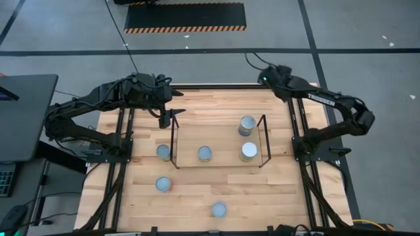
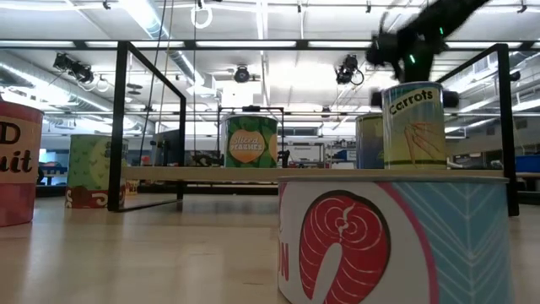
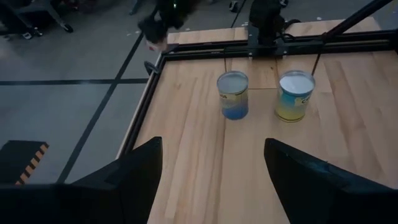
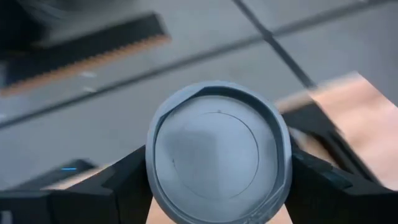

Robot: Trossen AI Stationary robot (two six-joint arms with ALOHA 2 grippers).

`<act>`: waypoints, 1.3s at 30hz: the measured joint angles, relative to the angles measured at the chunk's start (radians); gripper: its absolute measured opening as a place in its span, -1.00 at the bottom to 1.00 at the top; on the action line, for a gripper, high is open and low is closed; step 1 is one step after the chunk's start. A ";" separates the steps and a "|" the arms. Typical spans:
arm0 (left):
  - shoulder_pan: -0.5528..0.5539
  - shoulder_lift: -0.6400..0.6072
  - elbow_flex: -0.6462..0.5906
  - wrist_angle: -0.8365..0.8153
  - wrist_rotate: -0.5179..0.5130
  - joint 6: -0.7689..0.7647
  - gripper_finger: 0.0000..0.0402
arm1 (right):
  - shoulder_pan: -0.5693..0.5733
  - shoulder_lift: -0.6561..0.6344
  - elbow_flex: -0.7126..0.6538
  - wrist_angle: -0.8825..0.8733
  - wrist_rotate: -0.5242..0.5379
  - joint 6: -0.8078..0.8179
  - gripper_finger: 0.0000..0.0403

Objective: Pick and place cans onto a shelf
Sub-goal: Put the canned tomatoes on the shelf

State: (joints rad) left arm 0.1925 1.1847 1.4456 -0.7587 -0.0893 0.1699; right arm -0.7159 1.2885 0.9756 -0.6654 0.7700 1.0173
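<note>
Holding a can [image 4: 219,152] between its fingers, the right tool [image 1: 268,75] hangs at the desk's [image 1: 197,196] far right corner. The shelf [image 1: 220,141] lies toward 7 o'clock from it, already carrying three upright cans. The left tool [image 1: 172,118], spread wide and empty, hovers at the shelf's far-left corner; the nearest loose can [image 1: 163,152] stands at 6 o'clock from it, just outside the shelf's left frame. The held can's label is hidden; only its grey top shows.
</note>
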 joint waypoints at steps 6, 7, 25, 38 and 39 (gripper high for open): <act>0.000 0.000 0.000 -0.008 -0.003 0.000 0.42 | 0.237 0.099 0.267 0.001 0.069 -0.087 0.44; 0.000 0.000 0.000 -0.010 -0.003 0.000 0.42 | 0.284 0.130 0.307 0.000 0.082 -0.095 0.44; 0.001 -0.129 0.001 -0.094 -0.058 -0.047 0.42 | 0.804 0.792 0.922 -0.259 0.138 0.074 0.44; 0.001 -0.199 0.000 -0.110 -0.091 -0.019 0.42 | 0.817 0.933 0.937 -0.352 -0.136 0.203 0.44; 0.001 -0.199 0.000 -0.109 -0.091 -0.019 0.42 | 0.816 0.935 0.937 -0.361 -0.141 0.204 0.44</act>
State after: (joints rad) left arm 0.1932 0.9855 1.4460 -0.8678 -0.1804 0.1509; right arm 0.1005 2.2238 1.9121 -1.0261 0.6291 1.2210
